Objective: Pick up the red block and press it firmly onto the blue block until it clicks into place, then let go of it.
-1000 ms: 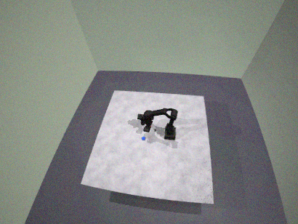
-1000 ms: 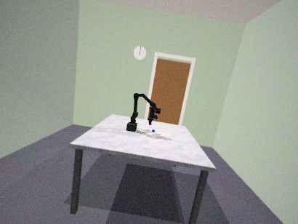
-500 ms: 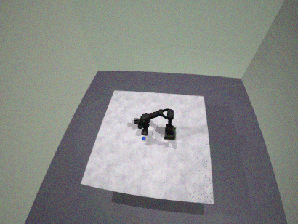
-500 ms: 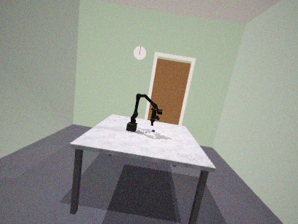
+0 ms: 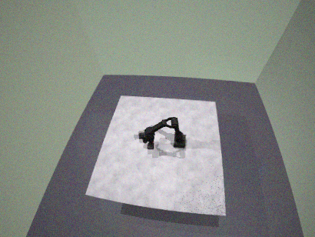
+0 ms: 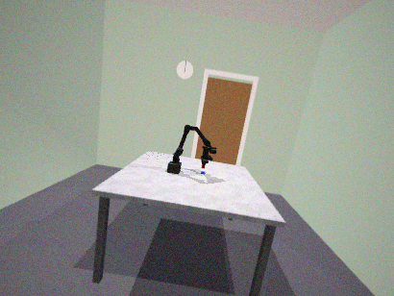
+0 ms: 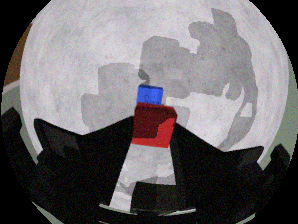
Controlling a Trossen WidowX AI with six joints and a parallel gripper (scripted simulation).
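Your fingers (image 5: 150,146) (image 6: 204,162), partly open, grip the red block (image 6: 203,167) (image 7: 154,125) at wrist-frame center, partly hiding the blue block (image 6: 203,172) (image 7: 150,94).

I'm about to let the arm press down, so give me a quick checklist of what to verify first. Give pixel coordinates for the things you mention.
1. Red block (image 7: 154,126) held in the jaws: ok.
2. Red block clear of the table top (image 5: 127,169) (image 6: 144,187) (image 7: 65,50): ok, it is raised.
3. Blue block (image 6: 203,172) (image 7: 150,94) on the table top: ok.
4. Red block squarely aligned over the blue block: cannot tell; it partly hides it in the wrist view.
5. Blocks clicked together: not ok, a gap shows between them.
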